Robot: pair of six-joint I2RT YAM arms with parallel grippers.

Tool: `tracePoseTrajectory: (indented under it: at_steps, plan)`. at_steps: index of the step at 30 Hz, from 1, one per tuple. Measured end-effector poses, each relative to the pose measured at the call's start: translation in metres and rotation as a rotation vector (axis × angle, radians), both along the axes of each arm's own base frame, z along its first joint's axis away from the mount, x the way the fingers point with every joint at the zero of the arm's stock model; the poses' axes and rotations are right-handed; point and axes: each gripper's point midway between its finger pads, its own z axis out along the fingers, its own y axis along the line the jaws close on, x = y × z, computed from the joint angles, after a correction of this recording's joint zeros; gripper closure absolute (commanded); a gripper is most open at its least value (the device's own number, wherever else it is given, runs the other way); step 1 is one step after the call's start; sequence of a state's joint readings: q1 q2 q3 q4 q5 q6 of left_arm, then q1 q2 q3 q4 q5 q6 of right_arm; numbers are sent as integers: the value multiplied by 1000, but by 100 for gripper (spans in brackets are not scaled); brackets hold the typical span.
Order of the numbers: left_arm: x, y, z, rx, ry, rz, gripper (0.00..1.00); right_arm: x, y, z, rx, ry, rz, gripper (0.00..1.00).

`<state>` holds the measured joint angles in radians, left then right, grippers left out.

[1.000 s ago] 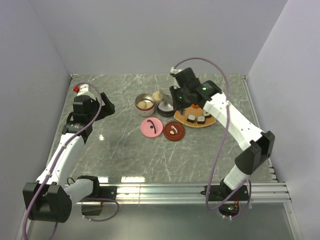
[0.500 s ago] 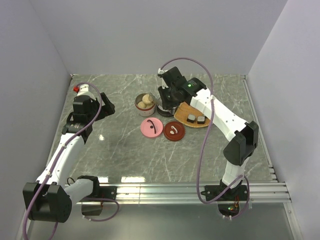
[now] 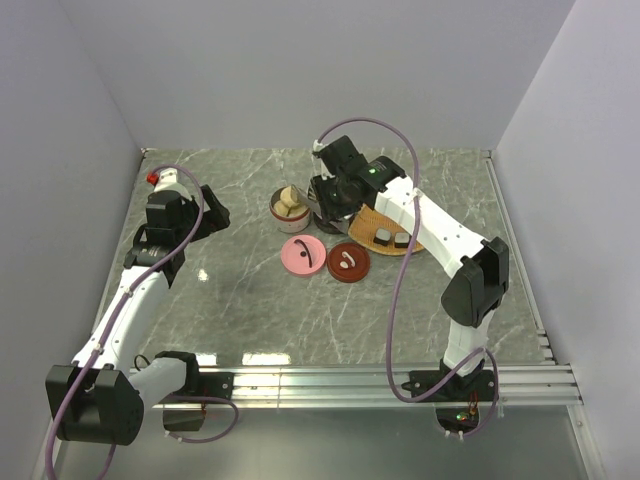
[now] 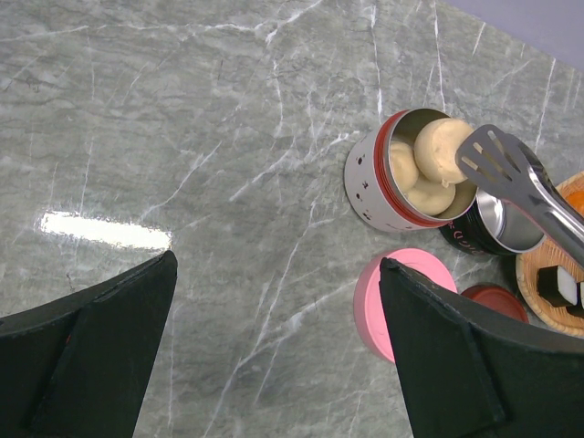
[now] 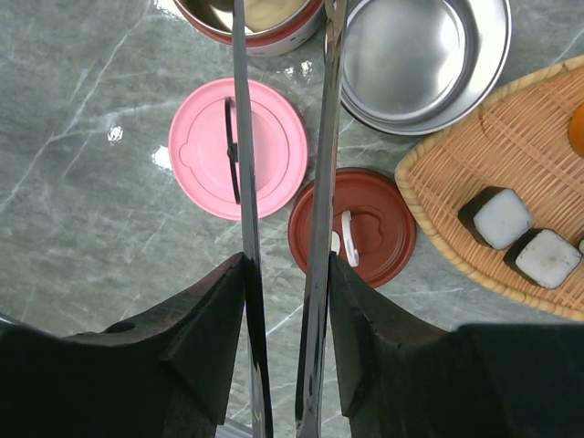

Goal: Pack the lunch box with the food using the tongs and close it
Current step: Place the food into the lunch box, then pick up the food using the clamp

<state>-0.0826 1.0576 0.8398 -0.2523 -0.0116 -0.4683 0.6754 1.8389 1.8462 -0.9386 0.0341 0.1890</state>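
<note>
At twelve o'clock from the pink lid, your right gripper opens the tongs over a cream ball. Your left gripper gapes wide, empty

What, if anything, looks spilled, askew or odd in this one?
Nothing is spilled or damaged. One thing stands out: the cream balls are heaped in the red-rimmed tin, the top one rising above its rim, while the steel tin beside it is empty. It may not close flat.
</note>
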Motion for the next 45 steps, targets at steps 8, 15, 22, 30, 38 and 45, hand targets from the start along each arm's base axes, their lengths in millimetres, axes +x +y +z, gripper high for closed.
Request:
tracePoseTrajectory:
  at_steps: [8,15,22,30,38,45]
  plan:
    - [0,0,0,0,0,0,0,4,2,10,13,-26,-5,52]
    - [0,0,0,0,0,0,1,6,-2,17,3,-42,-17,52]
    - [0,0,0,0,0,0,1,6,-8,30,1,-70,-34,52]
    - [0,0,0,0,0,0,1,6,-20,37,-15,-81,-60,52]
    - [0,0,0,0,0,0,1,5,-72,46,-35,-101,-164,52]
    - [1,0,-2,0,6,0,0,-7,-142,51,-53,-121,-310,52]
